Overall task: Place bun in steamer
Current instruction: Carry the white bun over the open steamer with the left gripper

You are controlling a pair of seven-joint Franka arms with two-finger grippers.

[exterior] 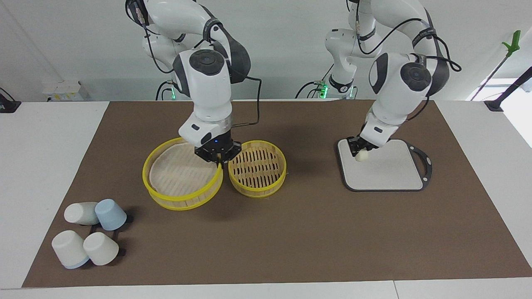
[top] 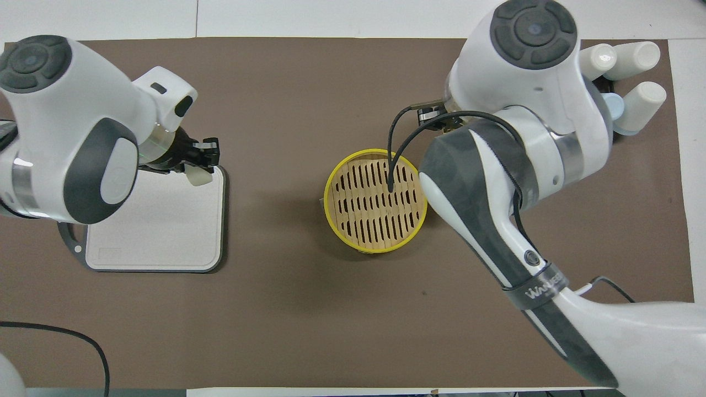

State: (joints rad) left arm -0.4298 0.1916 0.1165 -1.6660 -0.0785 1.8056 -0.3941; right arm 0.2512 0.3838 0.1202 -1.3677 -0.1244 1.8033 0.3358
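The bun (exterior: 362, 155) is a small cream lump between the fingers of my left gripper (exterior: 360, 151), which is shut on it high over the corner of the grey board (exterior: 390, 170) that lies toward the right arm's end. The bun also shows in the overhead view (top: 197, 176) at the left gripper (top: 199, 163). The steamer (exterior: 257, 168) stands open mid-table, its slatted floor bare (top: 376, 199). My right gripper (exterior: 219, 160) is shut on the rim of the yellow-rimmed lid (exterior: 178, 176), holding it tilted beside the steamer. In the overhead view the right arm hides the lid.
Several white and blue cups (exterior: 89, 236) lie tipped at the right arm's end of the brown mat, farther from the robots, and show in the overhead view (top: 629, 71). The grey board (top: 160, 226) has a dark rim and handle.
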